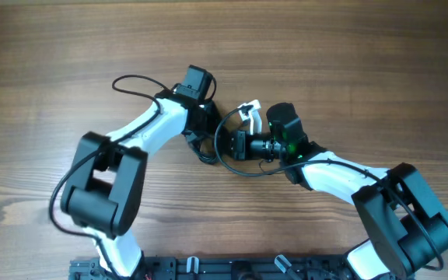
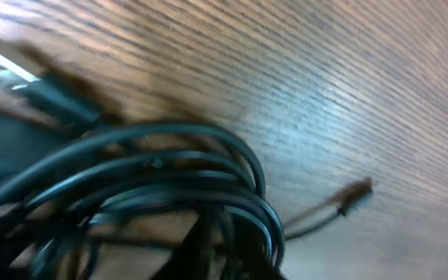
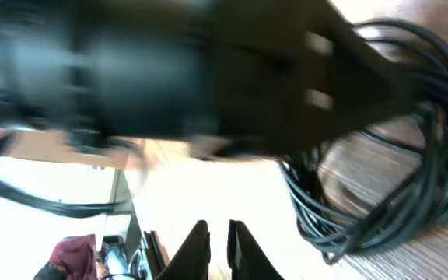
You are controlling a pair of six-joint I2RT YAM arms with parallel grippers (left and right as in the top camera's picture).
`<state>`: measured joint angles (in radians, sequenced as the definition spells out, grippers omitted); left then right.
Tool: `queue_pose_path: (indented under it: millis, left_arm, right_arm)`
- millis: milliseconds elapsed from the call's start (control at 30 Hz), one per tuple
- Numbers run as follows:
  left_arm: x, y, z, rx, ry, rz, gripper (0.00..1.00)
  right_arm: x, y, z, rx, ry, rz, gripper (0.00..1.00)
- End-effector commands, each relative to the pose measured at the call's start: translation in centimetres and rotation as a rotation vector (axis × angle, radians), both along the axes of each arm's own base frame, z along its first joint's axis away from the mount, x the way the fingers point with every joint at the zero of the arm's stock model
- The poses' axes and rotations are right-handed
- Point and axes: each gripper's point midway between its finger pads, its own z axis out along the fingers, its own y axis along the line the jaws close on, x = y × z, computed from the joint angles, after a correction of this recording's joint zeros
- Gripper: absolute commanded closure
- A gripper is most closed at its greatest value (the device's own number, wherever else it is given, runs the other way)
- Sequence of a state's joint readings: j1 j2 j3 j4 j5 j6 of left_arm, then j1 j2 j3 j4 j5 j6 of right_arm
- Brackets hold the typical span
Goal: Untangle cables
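The cables (image 1: 225, 162) are a bundle of thin black cords looped on the wooden table between my two grippers. My left gripper (image 1: 204, 132) sits on the bundle. In the left wrist view the loops (image 2: 208, 167) fill the frame around its dark fingers (image 2: 224, 257), which look shut on them. A black plug with a silver tip (image 2: 49, 92) lies at the upper left, and a loose cord end (image 2: 354, 196) lies on the table to the right. My right gripper (image 1: 238, 145) points left beside the bundle; its fingers (image 3: 218, 245) are almost together with nothing between them. The cable coil (image 3: 411, 179) hangs to their right.
A small white piece (image 1: 248, 111) sits just behind the right gripper. The left arm's thicker black wire (image 1: 134, 80) arcs at the back left. The left arm (image 3: 169, 70) fills the top of the right wrist view. The arm bases (image 1: 208, 268) line the front edge.
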<state>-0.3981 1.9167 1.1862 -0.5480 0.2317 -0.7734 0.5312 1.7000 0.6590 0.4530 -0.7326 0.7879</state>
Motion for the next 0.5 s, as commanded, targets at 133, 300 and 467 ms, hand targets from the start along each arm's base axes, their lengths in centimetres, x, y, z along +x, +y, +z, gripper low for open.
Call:
queue_pose_path:
  millis: [133, 300, 467]
  left_arm:
    - [0.5, 3.9, 8.1, 0.078, -0.168, 0.029, 0.47]
    - [-1.9, 8.4, 6.1, 0.228, -0.030, 0.124, 0.39]
    - [-4.2, 8.7, 3.8, 0.250, 0.045, 0.105, 0.39]
  right_arm:
    - [2.2, -2.1, -2.6, -0.145, 0.002, -0.168, 0.73]
    - [3.3, -4.7, -5.0, -0.292, 0.016, -0.304, 0.59]
    - [3.8, -5.3, -5.2, -0.319, 0.006, -0.340, 0.57]
